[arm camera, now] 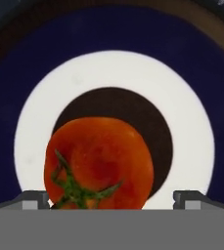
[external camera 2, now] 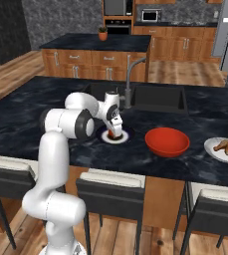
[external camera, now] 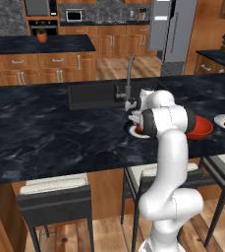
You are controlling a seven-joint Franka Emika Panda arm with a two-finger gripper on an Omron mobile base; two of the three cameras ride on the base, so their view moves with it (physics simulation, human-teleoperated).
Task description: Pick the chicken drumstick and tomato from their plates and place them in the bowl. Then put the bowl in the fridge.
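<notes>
Two foods wait on their plates as the arm hangs low over the dark-rimmed plate (external camera 2: 127, 135) on the black bench (external camera: 45, 128), its fingers (arm camera: 189, 197) spread wide and holding nothing. In the hand view the tomato (arm camera: 99, 163) sits on the plate's dark centre, green stem showing, between the two fingertips and off toward the left one. From the right base view the gripper (external camera 2: 115, 130) stands directly above it.

First of the pickups appears to be in hand: the tomato grasp. By the look of things the next move calls for a short descent, a slight shift to centre the fruit, then a gentle squeeze so the round ball does not roll free.

Beside that plate, the red bowl (external camera 2: 167, 141) sits empty. Farther right, near the bench edge, the chicken drumstick (external camera 2: 225, 146) lies on the pale plate (external camera 2: 212, 148). Across the kitchen, the grey fridge (external camera: 172, 29) stands with a door seemingly ajar.
</notes>
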